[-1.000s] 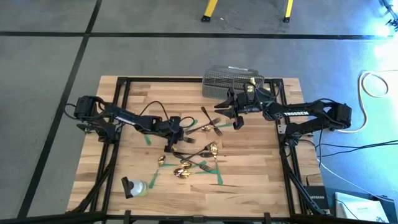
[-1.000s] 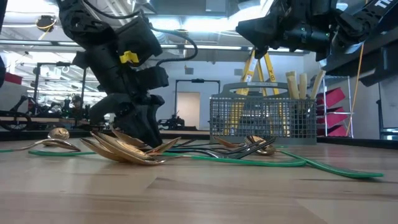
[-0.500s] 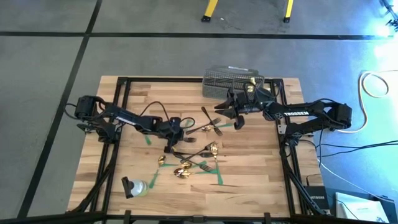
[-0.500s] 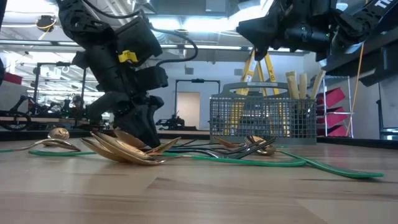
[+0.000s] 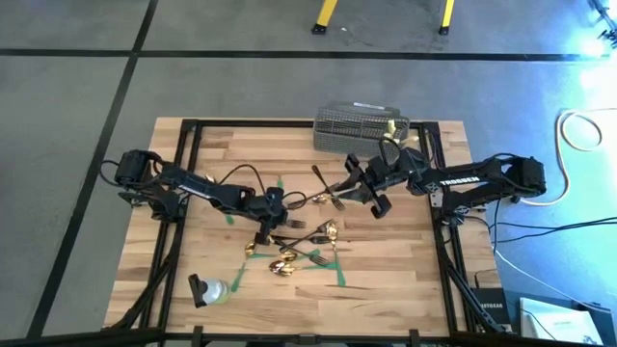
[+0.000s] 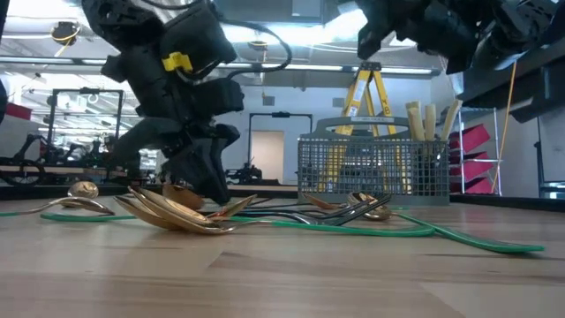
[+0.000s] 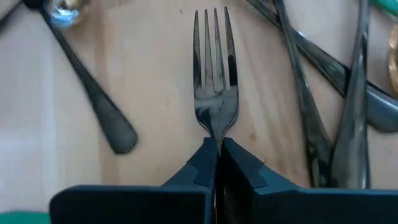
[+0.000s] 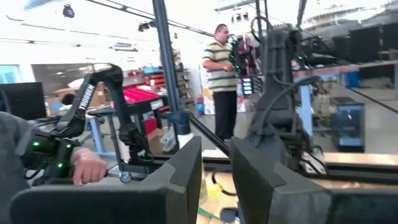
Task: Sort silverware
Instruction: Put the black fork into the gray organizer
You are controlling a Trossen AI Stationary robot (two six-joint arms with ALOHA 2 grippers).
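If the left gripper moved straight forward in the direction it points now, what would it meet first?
The left gripper is shut on a dark fork, whose tines point ahead. Beyond the tines only bare wooden table shows, so the way looks free, though depth is unclear.

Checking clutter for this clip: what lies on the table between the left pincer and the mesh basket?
High view: between the left pincer and the mesh basket lie a green cutlery handle and a few forks.

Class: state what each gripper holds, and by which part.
Left gripper pinches a dark fork at its neck, below the tines. Right gripper holds nothing.
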